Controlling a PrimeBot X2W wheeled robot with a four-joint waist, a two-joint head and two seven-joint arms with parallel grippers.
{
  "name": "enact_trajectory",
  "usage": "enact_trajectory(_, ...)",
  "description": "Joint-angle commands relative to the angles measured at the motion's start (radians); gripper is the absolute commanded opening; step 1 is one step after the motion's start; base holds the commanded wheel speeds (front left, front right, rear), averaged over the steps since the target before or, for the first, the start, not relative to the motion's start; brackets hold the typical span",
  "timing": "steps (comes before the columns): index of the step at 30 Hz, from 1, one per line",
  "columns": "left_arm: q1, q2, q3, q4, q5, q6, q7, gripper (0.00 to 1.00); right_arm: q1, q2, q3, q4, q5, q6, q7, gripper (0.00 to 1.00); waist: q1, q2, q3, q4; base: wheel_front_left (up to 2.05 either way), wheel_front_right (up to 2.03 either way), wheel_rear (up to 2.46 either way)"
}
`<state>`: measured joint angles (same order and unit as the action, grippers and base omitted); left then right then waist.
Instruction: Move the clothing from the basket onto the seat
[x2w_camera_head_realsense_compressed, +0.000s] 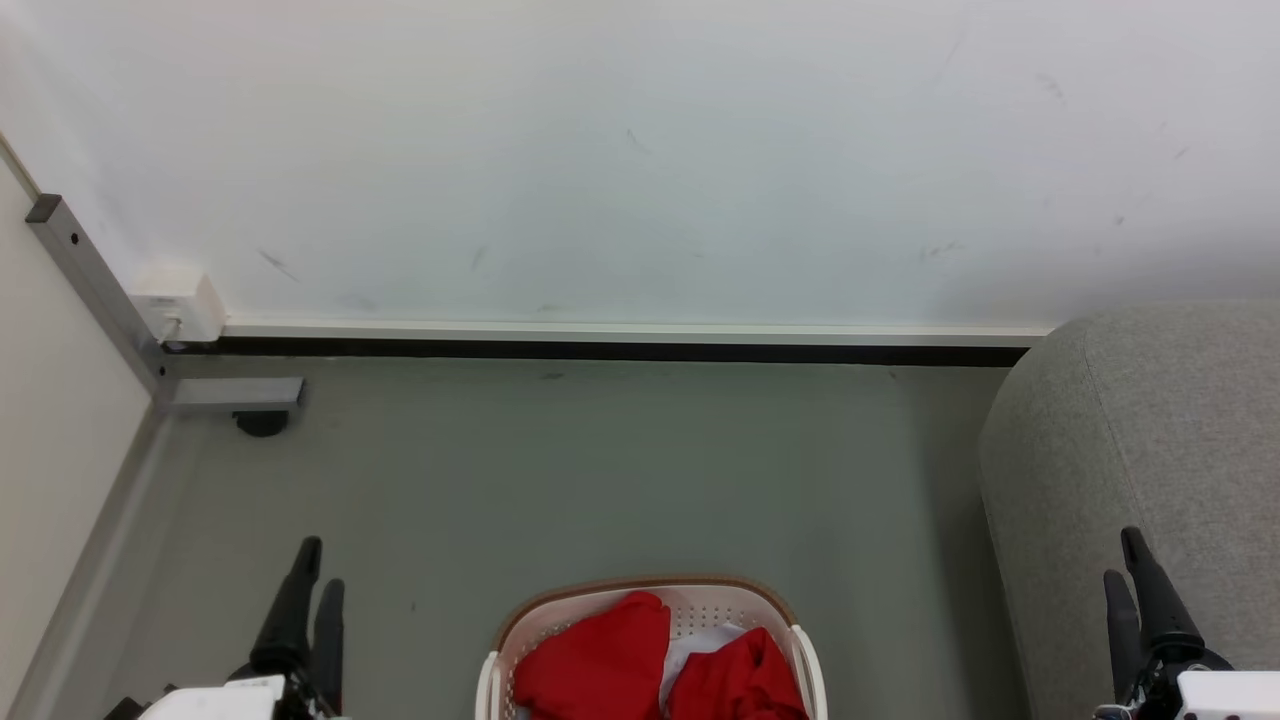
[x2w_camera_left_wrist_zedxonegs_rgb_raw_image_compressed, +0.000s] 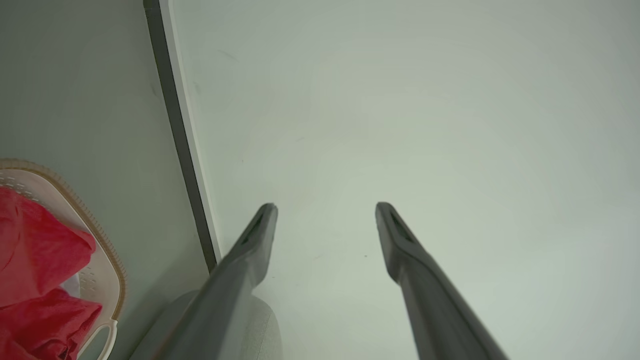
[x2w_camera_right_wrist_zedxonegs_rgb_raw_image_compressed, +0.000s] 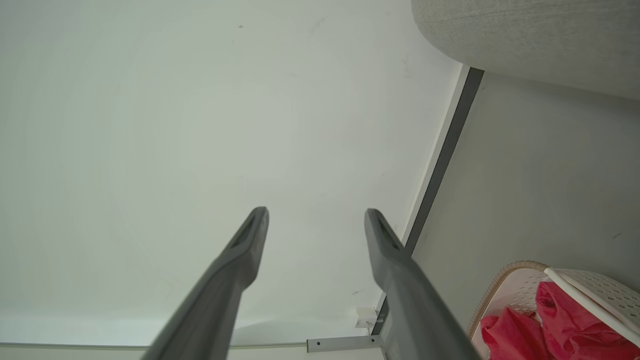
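Clothing (x2w_camera_head_realsense_compressed: 600, 665), bright red, heaped inside the basket (x2w_camera_head_realsense_compressed: 640, 588) on the floor (x2w_camera_head_realsense_compressed: 500, 480) (a bit of white cloth (x2w_camera_head_realsense_compressed: 700, 645) between); grey seat (x2w_camera_head_realsense_compressed: 1150, 450) just right of it; left gripper (x2w_camera_head_realsense_compressed: 322, 565) fingers wide apart, holding nothing; right gripper (x2w_camera_head_realsense_compressed: 1121, 556) beside the seat, wide apart and empty too.

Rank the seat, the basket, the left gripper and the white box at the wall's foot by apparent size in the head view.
1. seat, cropped at the frame's right.
2. basket, cropped at the bottom.
3. left gripper, nearer the camera, so flattered.
4. white box.
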<state>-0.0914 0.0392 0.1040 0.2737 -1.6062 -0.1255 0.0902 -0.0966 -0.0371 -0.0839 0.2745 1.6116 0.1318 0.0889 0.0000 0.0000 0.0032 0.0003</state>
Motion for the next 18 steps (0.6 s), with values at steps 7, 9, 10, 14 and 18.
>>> enact_trajectory(7,-0.025,0.012,-0.017,-0.039,0.046,-0.003,-0.04,1.0,-0.022,-0.009,0.033,-0.034,-0.025,0.0,-0.038,1.0,0.0,0.0,0.001,0.001,0.0,0.0,0.0)
enact_trajectory(9,-0.026,0.014,-0.017,-0.046,0.088,-0.004,-0.053,1.0,-0.024,-0.009,0.044,-0.038,-0.053,0.0,-0.052,1.0,0.0,0.0,0.001,0.001,0.0,0.0,0.0)
enact_trajectory(10,-0.026,0.014,-0.017,-0.046,0.088,-0.004,-0.053,1.0,-0.024,-0.009,0.044,-0.038,-0.053,0.0,-0.052,1.0,0.0,0.0,0.001,0.001,0.0,0.0,0.0)
enact_trajectory(14,-0.026,0.015,-0.017,-0.054,0.161,-0.004,-0.071,1.0,-0.025,-0.01,0.057,-0.044,-0.105,0.0,-0.07,1.0,0.0,0.0,0.002,0.001,0.0,0.0,0.0)
enact_trajectory(18,-0.024,0.015,-0.015,-0.07,0.255,-0.004,-0.089,1.0,-0.025,-0.01,0.069,-0.052,-0.153,0.0,-0.087,1.0,0.0,0.0,0.002,0.0,0.0,0.0,0.0)
